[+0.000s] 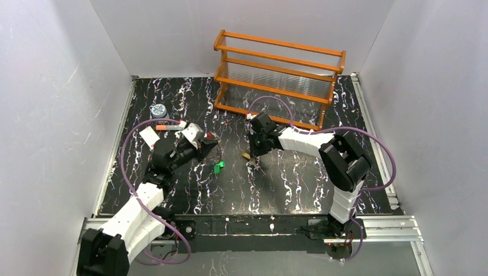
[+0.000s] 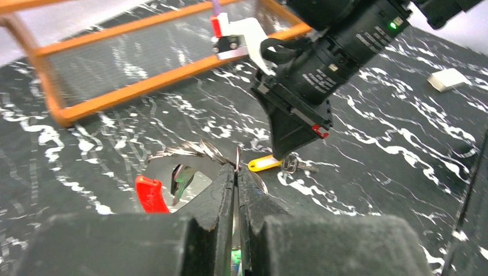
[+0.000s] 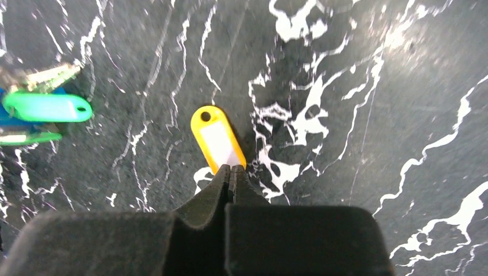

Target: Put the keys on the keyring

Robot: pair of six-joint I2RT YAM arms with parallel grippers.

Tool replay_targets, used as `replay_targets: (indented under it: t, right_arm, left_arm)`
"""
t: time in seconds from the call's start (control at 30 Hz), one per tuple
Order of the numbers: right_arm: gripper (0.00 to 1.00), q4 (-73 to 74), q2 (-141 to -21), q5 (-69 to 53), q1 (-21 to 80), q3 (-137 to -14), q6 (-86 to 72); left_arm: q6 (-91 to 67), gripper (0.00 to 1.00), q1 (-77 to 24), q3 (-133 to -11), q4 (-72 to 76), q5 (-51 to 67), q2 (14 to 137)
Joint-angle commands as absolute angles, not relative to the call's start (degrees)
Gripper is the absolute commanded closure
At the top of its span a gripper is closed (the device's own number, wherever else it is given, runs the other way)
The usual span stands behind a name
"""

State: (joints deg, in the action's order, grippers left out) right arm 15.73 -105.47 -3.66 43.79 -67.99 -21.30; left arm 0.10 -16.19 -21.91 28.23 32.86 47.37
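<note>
My left gripper is shut on the keyring, a thin silvery loop with a curved red piece, and holds it well above the table. In the top view that gripper is left of centre. The right gripper points down at the table, its tips shut on the near end of the yellow key. The key's metal blade sticks out beyond the fingers. A green key hangs from the keyring between both arms, with a blue one beside it.
An orange wire rack stands at the back. A round patterned jar, a white card and an orange-tipped stick lie behind the left arm. A small white block lies on the dark marbled table.
</note>
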Motion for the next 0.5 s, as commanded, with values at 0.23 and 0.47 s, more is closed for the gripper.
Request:
replay_targets:
  t: [0.23,0.47]
  right_arm:
    - [0.76,13.82,-99.22,-2.06,43.99,-63.21,-23.63]
    - [0.73,14.92,-97.56,-2.88,43.46,-62.95,-24.62]
  left_arm:
    - [4.24,1.0,-26.08,-25.97,34.11,31.04,54.66]
    - [4.55,1.0,-26.28,-24.85,34.1,30.53,53.64]
